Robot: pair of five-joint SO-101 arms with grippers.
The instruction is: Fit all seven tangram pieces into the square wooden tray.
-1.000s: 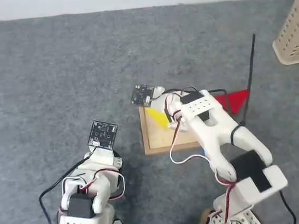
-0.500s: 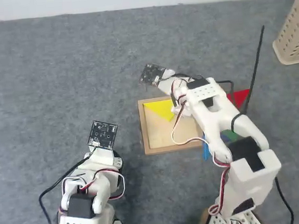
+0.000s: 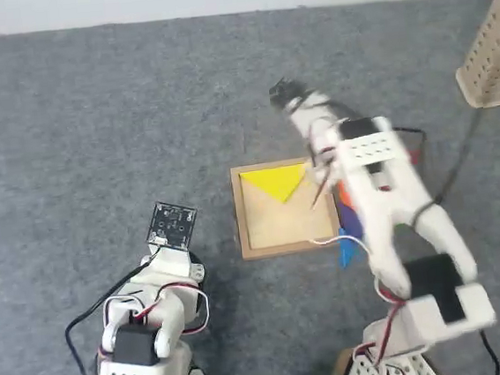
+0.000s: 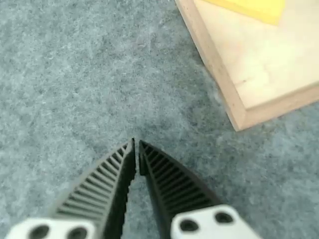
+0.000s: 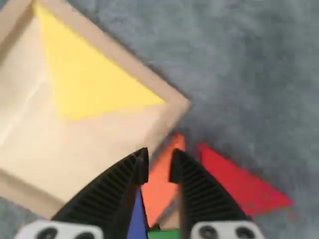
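Yellow triangle (image 3: 274,182) in wooden tray (image 3: 241,228), 1 of 7 placed. Orange pc (image 5: 162,189) and red pc (image 5: 234,181) lie just outside. Right gripper (image 5: 157,164) is slightly apart, empty, over the tray rim. Left gripper (image 4: 135,145) is together, nr tray corner.

Left arm (image 3: 148,366) and right arm (image 3: 384,201) are both white printed plastic with black servo blocks (image 3: 134,347) and loose red, white, black wires (image 3: 200,307). Fingers (image 4: 109,181) are black, ribbed, pointy; white two-hole mounts (image 4: 199,225) right behind.

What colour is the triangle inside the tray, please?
The triangle is yellow; best in right wrist view.
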